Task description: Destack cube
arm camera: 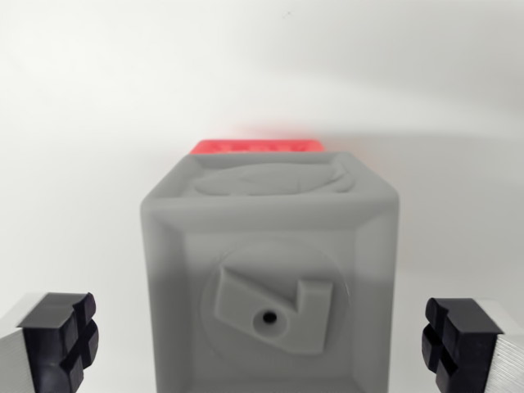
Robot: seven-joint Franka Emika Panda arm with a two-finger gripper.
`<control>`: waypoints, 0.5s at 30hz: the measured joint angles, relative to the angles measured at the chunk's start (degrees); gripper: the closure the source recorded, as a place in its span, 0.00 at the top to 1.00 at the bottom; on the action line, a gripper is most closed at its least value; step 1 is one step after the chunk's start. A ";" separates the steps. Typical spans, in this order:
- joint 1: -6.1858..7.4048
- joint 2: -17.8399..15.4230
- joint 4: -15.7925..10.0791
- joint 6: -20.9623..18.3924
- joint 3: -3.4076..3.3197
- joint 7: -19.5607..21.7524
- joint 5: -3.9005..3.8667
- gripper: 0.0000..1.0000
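1. I see the grey cube [270, 278] filling the middle of my wrist view, a raised emblem with a small hole on its near face.
2. A red cube [257, 146] peeks out just behind its top edge.
3. My gripper [266, 344] is spread wide, black pads [61, 340] flanking the grey cube, touching nothing.
4. Around it, only plain white surface [82, 123].

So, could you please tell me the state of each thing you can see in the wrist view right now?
Grey cube: between the fingers, not touching either, embossed face toward the camera.
Red cube: only a strip shows past the grey cube's far edge; whether they touch is unclear.
Gripper: open, a gap between each pad and the grey cube.
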 joint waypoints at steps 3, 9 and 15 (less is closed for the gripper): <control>-0.02 1.02 0.11 0.86 0.05 -0.12 0.15 1.00; -0.06 2.50 0.31 2.22 0.15 -0.31 0.33 1.00; -0.07 2.87 0.39 2.54 0.19 -0.37 0.40 0.00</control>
